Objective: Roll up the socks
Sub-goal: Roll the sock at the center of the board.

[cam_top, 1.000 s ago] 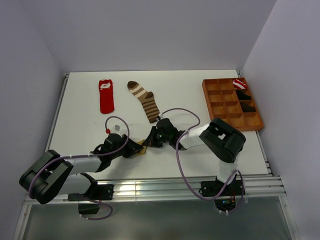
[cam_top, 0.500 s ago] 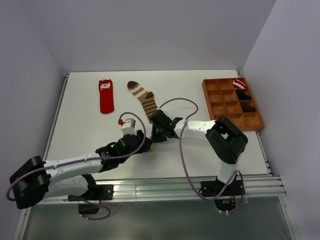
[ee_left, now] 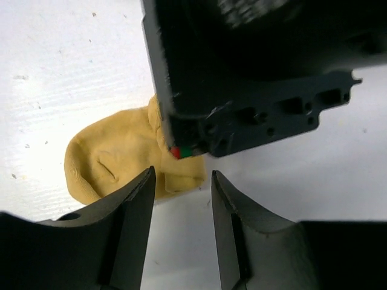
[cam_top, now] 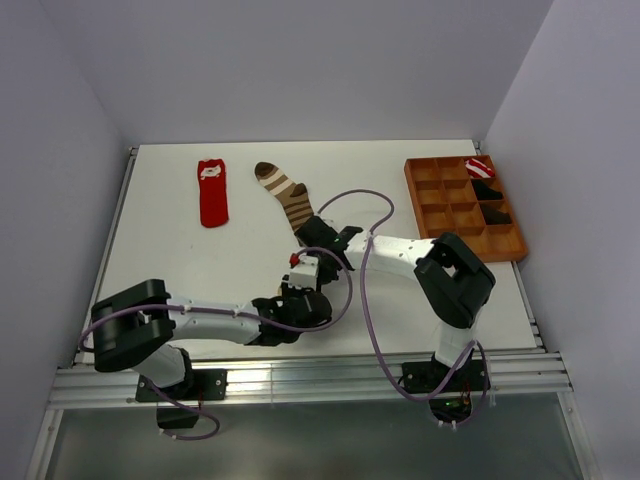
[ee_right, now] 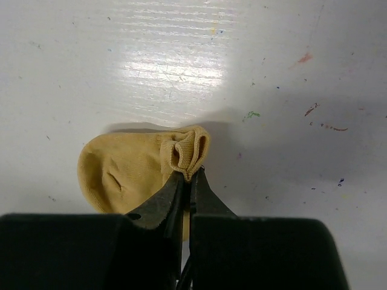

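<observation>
A short mustard-yellow sock point(ee_right: 124, 169) lies on the white table, and my right gripper point(ee_right: 190, 177) is shut on its folded cuff. In the left wrist view the same yellow sock point(ee_left: 109, 163) sits just ahead of my left gripper point(ee_left: 182, 176). That gripper is open with the yellow sock and bare table showing between its fingers, close under the right gripper's black body point(ee_left: 254, 90). From above, both grippers meet near mid-table point(cam_top: 312, 275) and hide the yellow sock. The red sock point(cam_top: 212, 193) and the brown striped sock point(cam_top: 290, 200) lie flat farther back.
An orange compartment tray point(cam_top: 409, 186) stands at the right, holding a red-and-white rolled bundle point(cam_top: 480, 167) and black bundles point(cam_top: 492, 200). The right arm's purple cable point(cam_top: 360, 195) loops over the table behind the grippers. The striped sock's cuff end lies close to the right wrist.
My left arm has swung right, up to the right gripper, and its jaws have opened off the yellow sock. The right gripper has stayed shut on the cuff and shifted slightly back.
</observation>
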You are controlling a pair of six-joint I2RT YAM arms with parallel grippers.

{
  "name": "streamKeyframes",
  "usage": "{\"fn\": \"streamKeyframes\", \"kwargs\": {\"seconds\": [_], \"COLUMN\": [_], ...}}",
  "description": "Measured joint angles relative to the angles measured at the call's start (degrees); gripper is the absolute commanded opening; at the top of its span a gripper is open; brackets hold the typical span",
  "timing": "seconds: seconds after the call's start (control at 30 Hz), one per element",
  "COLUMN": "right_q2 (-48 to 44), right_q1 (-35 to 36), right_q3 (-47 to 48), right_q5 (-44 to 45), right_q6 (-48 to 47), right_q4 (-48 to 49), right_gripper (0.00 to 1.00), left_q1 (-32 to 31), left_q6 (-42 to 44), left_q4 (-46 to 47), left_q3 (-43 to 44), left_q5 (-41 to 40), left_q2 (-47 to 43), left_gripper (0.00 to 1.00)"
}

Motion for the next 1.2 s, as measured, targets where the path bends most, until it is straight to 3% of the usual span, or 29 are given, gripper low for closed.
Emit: {"fn": "streamKeyframes", "kwargs": {"seconds": [0.47, 0.7, 0.87, 1.0, 1.2], "right_q2": [0.39, 0.87, 0.92, 0.92, 0.94], "right_q1": [-1.99, -2.01, -0.79, 0.52, -0.04], "right_q3": [0.0, 0.0, 0.0, -0.04, -0.17], "right_q5": [-0.46, -0.9, -2.21, -3.74, -4.57], "right_q6": [-0.15, -0.15, -0.15, -0.15, -0.15], "right_q4": [-1.79, -1.79, -0.52, 0.96, 1.31], "right_gripper": [0.0, 0.0, 0.0, 0.0, 0.0], "left_q1": [-1.42, -1.53, -2.23, -2.54, -2.43], "left_q6": [-2.75, -3.26, 0.44, 2.69, 2.08], "left_q4": [-6.38, -6.67, -0.13, 4.22, 4.44], "left_q3": [7.91, 7.87, 3.15, 0.26, 1.31], "left_q5": [-11.43, -10.78, -5.73, -3.26, -3.91], "left_q2": [8.66, 8.5, 2.6, -0.87, 1.95], "left_gripper": [0.43, 0.47, 0.5, 0.49, 0.45]}}
